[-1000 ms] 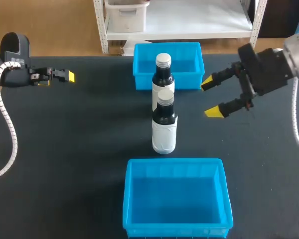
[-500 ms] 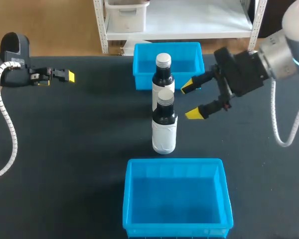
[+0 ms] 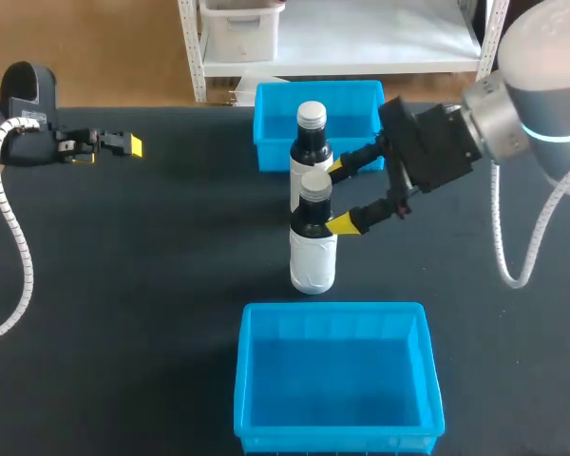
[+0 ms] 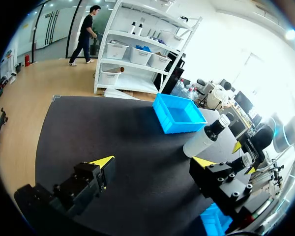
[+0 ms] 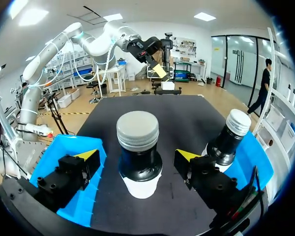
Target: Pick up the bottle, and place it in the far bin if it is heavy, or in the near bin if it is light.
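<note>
R gripper fingers apart, straddling near bottle at neck, no contact, 2nd bottle just behind by far bin, L gripper spread wide, far left

Black table, near bottle upright between near bin and far bin, far bottle just behind it, right gripper spread beside near bottle's neck, left gripper well apart
</note>
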{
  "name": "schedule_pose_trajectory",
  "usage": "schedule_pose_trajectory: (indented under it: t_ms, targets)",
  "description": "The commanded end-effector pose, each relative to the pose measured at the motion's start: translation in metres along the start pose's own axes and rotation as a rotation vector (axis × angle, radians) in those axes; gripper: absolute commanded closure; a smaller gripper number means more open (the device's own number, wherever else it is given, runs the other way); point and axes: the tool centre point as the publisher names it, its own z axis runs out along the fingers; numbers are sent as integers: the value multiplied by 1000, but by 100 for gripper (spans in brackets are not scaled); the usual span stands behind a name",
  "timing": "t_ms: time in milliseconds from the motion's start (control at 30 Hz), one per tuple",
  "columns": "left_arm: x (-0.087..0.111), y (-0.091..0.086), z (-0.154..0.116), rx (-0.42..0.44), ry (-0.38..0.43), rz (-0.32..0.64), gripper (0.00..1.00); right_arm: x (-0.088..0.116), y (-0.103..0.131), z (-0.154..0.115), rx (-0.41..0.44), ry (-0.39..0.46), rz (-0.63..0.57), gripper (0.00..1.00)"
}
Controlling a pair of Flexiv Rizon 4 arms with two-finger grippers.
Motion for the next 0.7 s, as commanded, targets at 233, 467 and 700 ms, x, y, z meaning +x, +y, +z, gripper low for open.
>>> schedule_pose_trajectory:
  t_ms: [233,467,700]
  targets:
    - [0,0,0,0,0,0,0,-6,-1,18,1,-2,8,0]
    - [0,0,0,0,0,0,0,-8,-2,23,10,-9,18,0]
    - [0,0,0,0,0,0,0,-7,-2,24,23,-18,32,0]
